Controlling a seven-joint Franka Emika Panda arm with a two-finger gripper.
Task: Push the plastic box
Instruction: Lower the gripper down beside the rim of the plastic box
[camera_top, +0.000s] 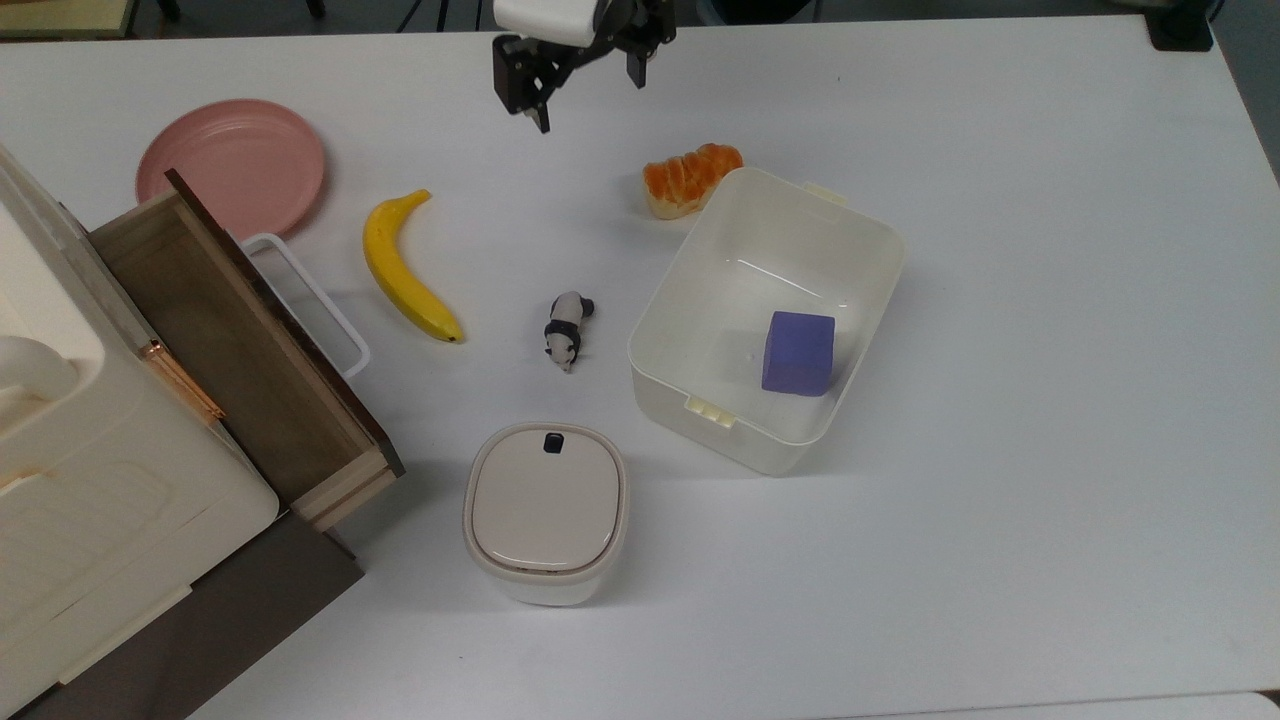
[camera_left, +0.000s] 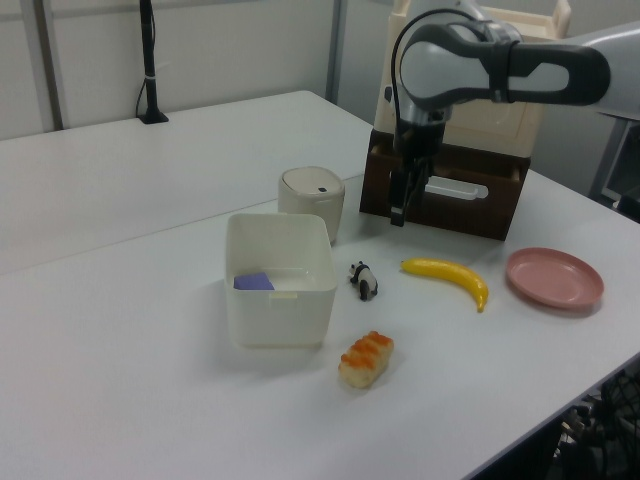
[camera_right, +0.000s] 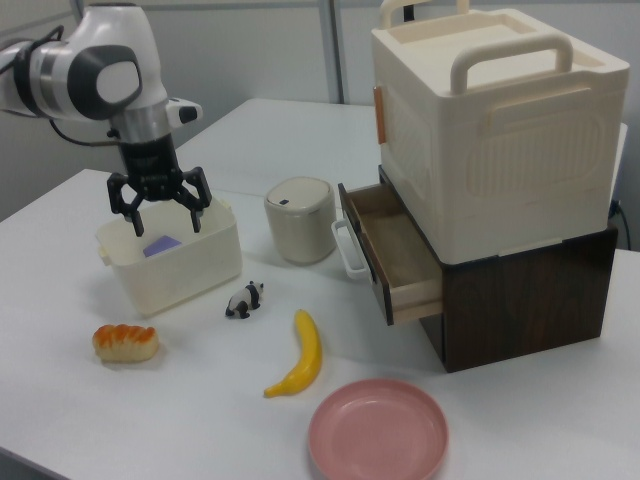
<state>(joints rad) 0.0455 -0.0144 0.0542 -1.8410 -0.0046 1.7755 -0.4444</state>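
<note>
The gripper (camera_top: 585, 100) hung near the desk's (camera_top: 1050, 500) far edge in the top view, jaws spread wide and holding nothing — well apart from the plastic box (camera_top: 768, 318), which sat mid-desk. A good push likely meant descending beside one wall and pressing low and square. One box, one purple block (camera_top: 798, 353) inside, one bread roll (camera_top: 690, 177) touching its corner.

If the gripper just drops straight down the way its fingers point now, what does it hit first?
Probably bare table. In the top view the open gripper hangs between the banana and the bread, short of the plastic box. The right view puts it close to the box's rim, so depth is uncertain.
</note>
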